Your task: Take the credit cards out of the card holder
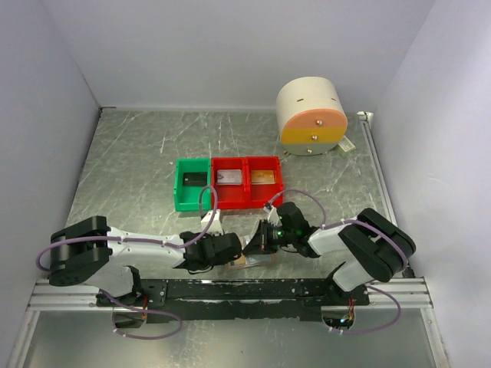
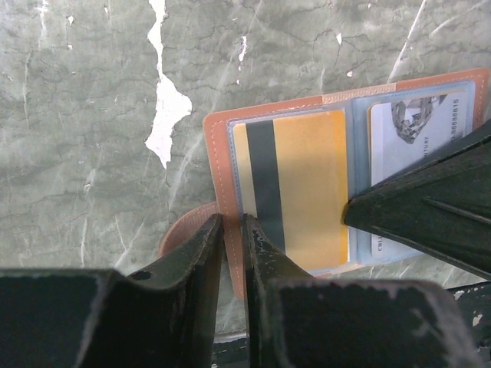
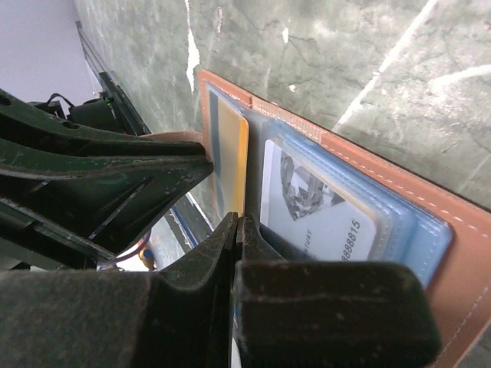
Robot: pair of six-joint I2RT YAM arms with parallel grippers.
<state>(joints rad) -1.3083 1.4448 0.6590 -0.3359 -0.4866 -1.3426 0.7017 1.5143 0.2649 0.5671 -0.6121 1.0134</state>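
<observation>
- The card holder point(image 1: 249, 261) lies open on the grey marbled surface point(image 1: 138, 169), at the near edge between the two arms, with its pale blue lining facing up
- Left claw point(image 2: 232, 230): narrow, its jaws pinched on the tan leather rim of the card holder point(image 2: 222, 130) at the near left corner
- Right claw point(image 3: 235, 226): narrow too, its fingertips closed on the edge of the gold card point(image 3: 230, 146) next to the fold
- The gold card point(image 2: 311, 184), which has a dark stripe, sits in the left pocket; a pale printed card point(image 2: 406, 134) sits in the right pocket, partly behind the right claw point(image 2: 353, 211)
- Further back, well apart from the holder, are a green bin point(image 1: 178, 184) and red bins point(image 1: 230, 199) in a row; a dark card point(image 1: 194, 179) lies in the green one, and a silver-grey card point(image 1: 229, 178) and a gold-brown card point(image 1: 262, 177) in the red
- A cream cylinder point(image 1: 307, 100) with an orange band stands at the far right
</observation>
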